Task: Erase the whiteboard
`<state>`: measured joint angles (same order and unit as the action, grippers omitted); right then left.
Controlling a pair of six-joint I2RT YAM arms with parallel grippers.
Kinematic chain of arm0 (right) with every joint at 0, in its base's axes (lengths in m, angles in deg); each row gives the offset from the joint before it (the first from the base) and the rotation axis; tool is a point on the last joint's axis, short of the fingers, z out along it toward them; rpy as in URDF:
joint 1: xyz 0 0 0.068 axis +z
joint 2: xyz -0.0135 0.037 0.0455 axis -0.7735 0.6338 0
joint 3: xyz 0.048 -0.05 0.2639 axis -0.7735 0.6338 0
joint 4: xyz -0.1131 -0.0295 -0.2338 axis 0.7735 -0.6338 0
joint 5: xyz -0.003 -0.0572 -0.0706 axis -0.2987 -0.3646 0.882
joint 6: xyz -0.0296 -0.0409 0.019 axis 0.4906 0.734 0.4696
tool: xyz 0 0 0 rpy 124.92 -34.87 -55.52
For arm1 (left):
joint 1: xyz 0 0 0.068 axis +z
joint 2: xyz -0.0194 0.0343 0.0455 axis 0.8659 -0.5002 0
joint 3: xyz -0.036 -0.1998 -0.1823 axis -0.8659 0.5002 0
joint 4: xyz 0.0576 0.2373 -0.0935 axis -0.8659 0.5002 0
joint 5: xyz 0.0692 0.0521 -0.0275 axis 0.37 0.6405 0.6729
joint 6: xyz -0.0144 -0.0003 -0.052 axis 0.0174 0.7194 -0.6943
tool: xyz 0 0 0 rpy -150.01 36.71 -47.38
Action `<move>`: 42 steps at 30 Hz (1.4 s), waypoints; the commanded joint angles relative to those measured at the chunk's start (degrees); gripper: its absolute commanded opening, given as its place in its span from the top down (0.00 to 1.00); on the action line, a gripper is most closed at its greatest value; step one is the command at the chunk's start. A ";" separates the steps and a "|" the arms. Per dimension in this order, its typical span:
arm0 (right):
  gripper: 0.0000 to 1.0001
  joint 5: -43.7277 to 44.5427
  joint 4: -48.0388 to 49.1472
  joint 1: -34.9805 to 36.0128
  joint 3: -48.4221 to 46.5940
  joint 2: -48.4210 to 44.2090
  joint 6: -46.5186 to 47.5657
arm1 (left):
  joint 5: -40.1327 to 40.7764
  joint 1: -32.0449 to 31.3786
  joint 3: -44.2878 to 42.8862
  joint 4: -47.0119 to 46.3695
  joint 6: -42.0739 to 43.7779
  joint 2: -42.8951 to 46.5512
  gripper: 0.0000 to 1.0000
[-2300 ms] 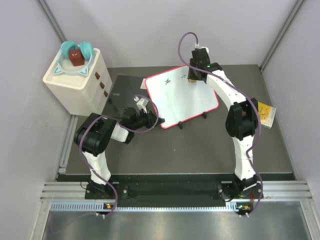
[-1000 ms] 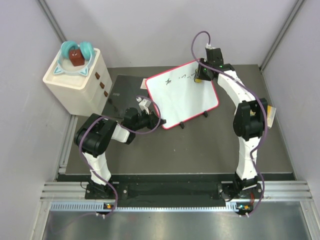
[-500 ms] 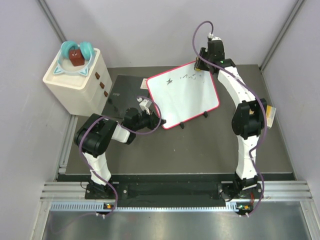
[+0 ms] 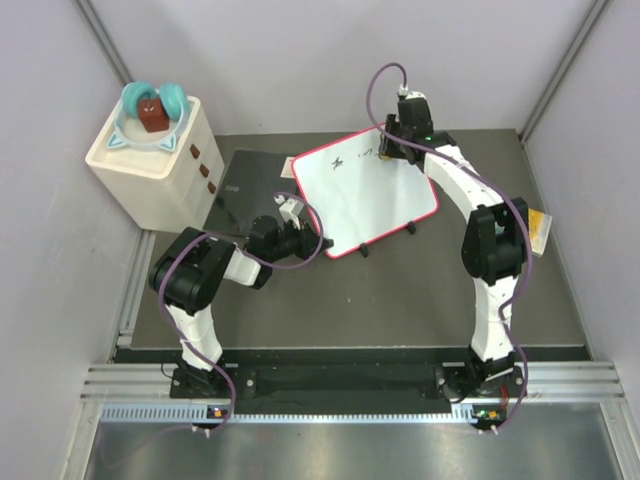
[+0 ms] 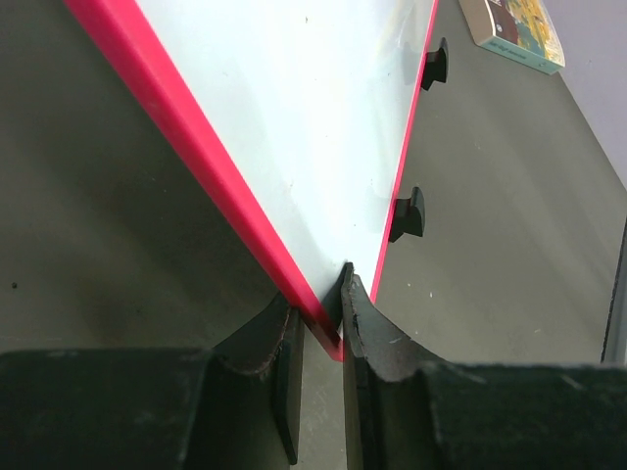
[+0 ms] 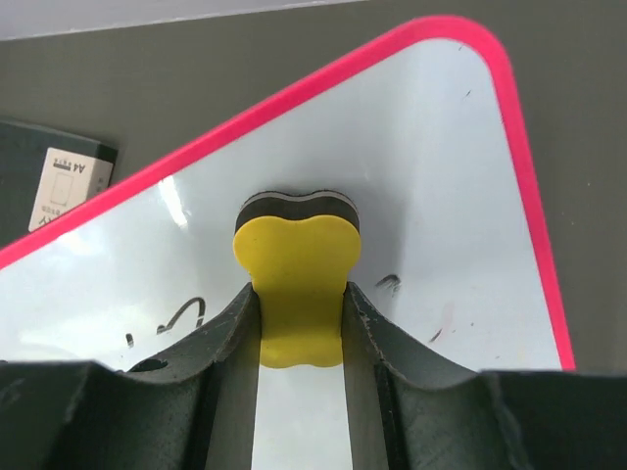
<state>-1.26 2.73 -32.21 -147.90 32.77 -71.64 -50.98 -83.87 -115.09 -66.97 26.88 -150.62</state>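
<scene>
We've got the left jaws pinching the lower-left corner of the whiteboard [image 4: 365, 195], centre frame. The right jaws clamp a yellow eraser [image 6: 299, 284] on its upper right. Dark table [image 4: 400, 295] beneath, pale walls [image 4: 300, 60] around.

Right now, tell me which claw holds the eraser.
The right claw, gripping the yellow eraser on the whiteboard; the left claw only pinches the board's red corner.

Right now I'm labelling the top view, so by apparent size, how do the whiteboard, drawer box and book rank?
1. whiteboard and drawer box: they look near alike. The box stands taller, nearer the camera, so I won't rank them.
2. book: clearly smallest, and partly hidden.
</scene>
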 commanded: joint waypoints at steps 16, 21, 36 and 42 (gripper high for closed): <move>1.00 10.84 -5.98 -0.70 -12.37 2.43 0.48 | 4.79 -1.35 0.04 6.97 8.13 -0.36 1.00; 1.00 10.05 -6.06 -2.37 -8.34 1.99 -0.13 | 4.62 -1.43 0.04 6.97 8.13 -0.44 1.00; 1.00 0.21 2.37 -3.25 13.55 -1.96 -4.00 | 4.88 -1.61 -0.31 7.41 8.30 -0.44 1.00; 1.00 -1.20 2.20 -3.17 10.31 -3.02 -3.48 | 5.05 -1.87 -0.84 8.11 8.74 -0.71 1.00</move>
<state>2.06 4.98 -36.27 -136.69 28.55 -74.61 -50.30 -84.89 -115.52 -65.98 27.29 -150.40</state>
